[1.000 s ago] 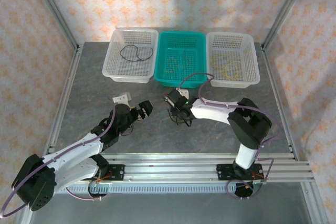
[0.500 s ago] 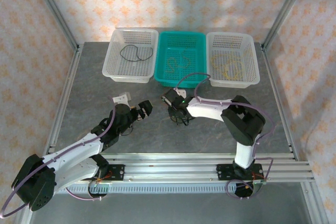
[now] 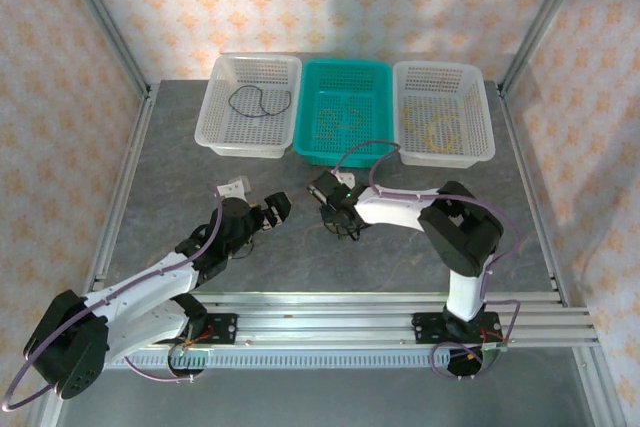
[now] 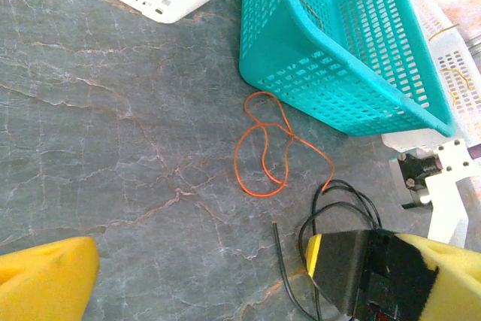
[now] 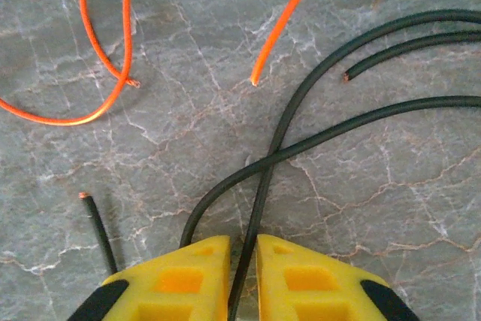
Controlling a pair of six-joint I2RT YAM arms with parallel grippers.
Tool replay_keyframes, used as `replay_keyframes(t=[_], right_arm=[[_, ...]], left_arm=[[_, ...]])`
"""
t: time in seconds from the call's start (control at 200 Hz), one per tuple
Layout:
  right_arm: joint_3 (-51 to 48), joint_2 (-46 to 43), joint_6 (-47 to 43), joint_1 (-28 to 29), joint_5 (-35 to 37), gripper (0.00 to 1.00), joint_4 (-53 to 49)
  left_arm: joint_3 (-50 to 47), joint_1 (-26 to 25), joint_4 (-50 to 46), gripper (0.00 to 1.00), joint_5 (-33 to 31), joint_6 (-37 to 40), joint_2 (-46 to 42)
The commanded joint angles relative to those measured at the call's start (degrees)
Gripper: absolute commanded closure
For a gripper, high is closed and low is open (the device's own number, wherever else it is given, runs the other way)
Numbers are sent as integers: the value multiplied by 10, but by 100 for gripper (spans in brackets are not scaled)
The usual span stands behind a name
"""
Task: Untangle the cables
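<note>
A black cable [image 5: 270, 157] lies in loose loops on the grey table, and one strand runs between my right gripper's [image 5: 244, 249] yellow fingers, which are closing on it. An orange cable [image 5: 291, 16] lies just beyond, its end close to the black one. In the left wrist view the orange cable [image 4: 259, 195] loops in front of the teal basket [image 4: 323, 65], with the black cable [image 4: 342, 207] to its right. My left gripper [image 4: 207, 261] is wide open above bare table, left of both. From above, my left gripper [image 3: 275, 209] and right gripper [image 3: 333, 209] are close together.
Three baskets stand along the back: a white basket [image 3: 215, 137] holding a black cable [image 3: 258, 102], the teal basket [image 3: 375, 152] holding brownish-orange cables [image 3: 340, 119], and another white basket [image 3: 485, 137] holding a yellow cable [image 3: 440, 132]. Metal rails border the table.
My right gripper slid a little left and its fingers are closing on the black cable. The left arm stayed still and open.
</note>
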Motion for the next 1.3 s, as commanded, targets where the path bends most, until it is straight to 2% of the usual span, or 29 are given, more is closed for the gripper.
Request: replay_keyframes(t=[0.0, 0.19, 0.421, 0.506, 0.676, 0.771, 0.921, 1.021, 1.297], right_arm=[[-11, -1, 6, 2, 5, 87, 2], [-23, -48, 18, 2, 32, 97, 4], [-86, -214, 8, 1, 69, 100, 26], [-100, -275, -12, 2, 75, 100, 27], [-114, -377, -61, -5, 71, 100, 25], [-120, -431, -86, -19, 51, 100, 34], [-120, -487, -82, -60, 6, 100, 46], [-119, -514, -83, -69, -19, 100, 68], [-75, -528, -105, -72, -25, 100, 56]], left_arm=[[9, -4, 12, 1, -18, 3, 0], [25, -4, 10, 1, -19, 14, 7], [47, -3, 31, 1, -10, 62, 6], [57, -2, 58, 1, 20, 88, 15], [79, -1, 143, 1, 143, 135, 52], [98, -1, 191, 2, 217, 141, 86], [127, -3, 255, 3, 297, 124, 130], [139, -5, 290, 3, 325, 118, 150], [173, -7, 267, 6, 320, 139, 177]])
